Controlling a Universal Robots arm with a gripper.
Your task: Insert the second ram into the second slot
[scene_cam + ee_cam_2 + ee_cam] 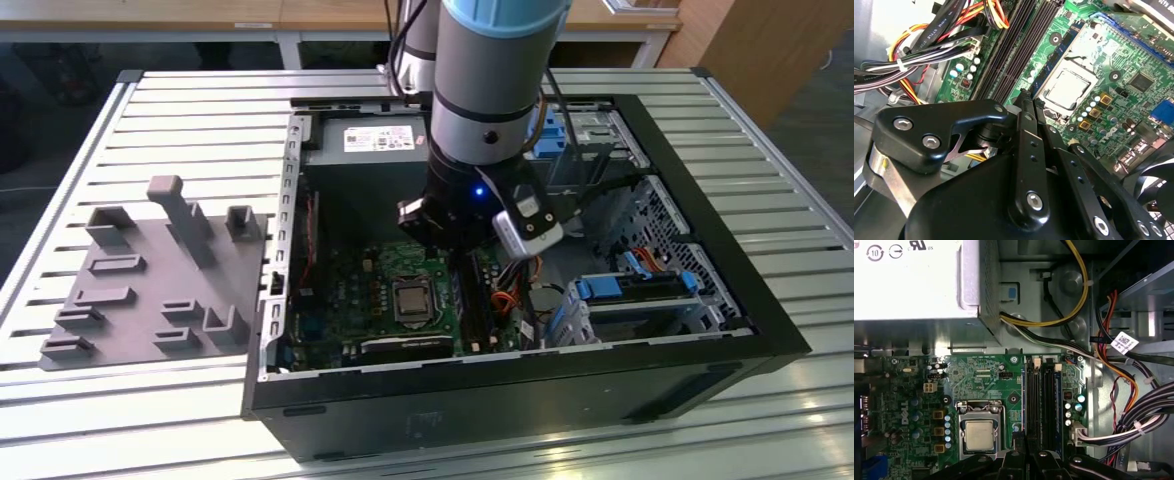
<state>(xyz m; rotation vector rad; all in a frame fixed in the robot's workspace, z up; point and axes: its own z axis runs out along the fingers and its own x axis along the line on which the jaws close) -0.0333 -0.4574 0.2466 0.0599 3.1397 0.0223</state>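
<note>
My gripper [1027, 100] hangs inside the open computer case [747, 330], low over the green motherboard [979, 380]. Its two black fingers [1024, 150] lie pressed together, shut, and I see nothing between them. The tips sit at one end of the row of dark memory slots [1041, 405], on the side nearest the processor [979, 435]. The same slots [1014, 50] run away from the fingertips in the second wrist view. A thin blue strip [1058, 405] lines the slot farthest from the processor. I cannot tell whether it is the second ram. In the exterior view the gripper [451, 255] is above the slots [470, 305].
The grey power supply [914, 280] stands behind the board. Bundles of black, yellow and red cables [1134, 415] crowd the side of the slots away from the processor. Drive cages [641, 290] fill the exterior view's right of the case. A grey fixture plate [147, 280] lies outside the case.
</note>
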